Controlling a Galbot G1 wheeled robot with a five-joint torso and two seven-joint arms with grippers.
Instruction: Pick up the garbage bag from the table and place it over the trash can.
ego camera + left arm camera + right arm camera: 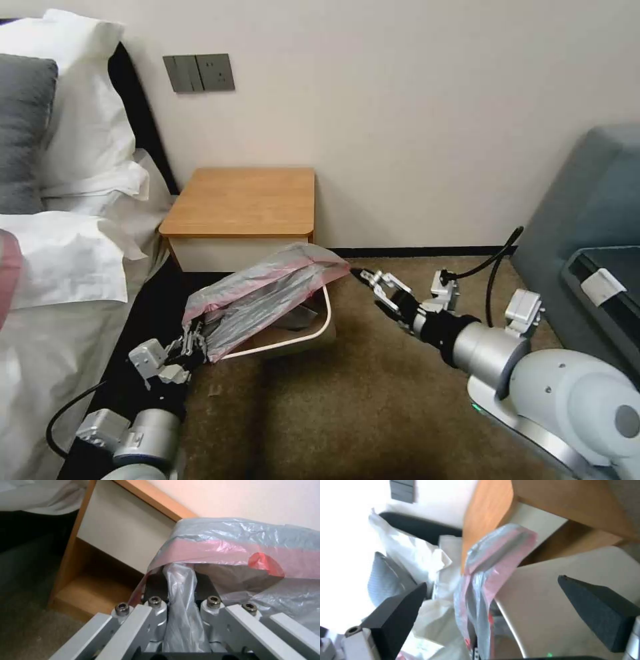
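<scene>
Gripping, left gripper point(195, 341): clamped on near corner of thin crinkly grey plastic garbage bag with pink-red rim point(267, 293).
Bag: stretched across cream-white rectangular plastic trash can point(319, 335), before light-brown wooden table point(243, 200).
Right gripper point(371, 281): fingers apart, just beside bag's far corner.

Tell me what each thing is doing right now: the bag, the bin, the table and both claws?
garbage bag: off the table, stretched over the trash can, held at one end.
trash can: upright on the carpet, partly under the bag.
table: bare top.
left claw: shut on the bag.
right claw: open, beside the bag's far end.
</scene>
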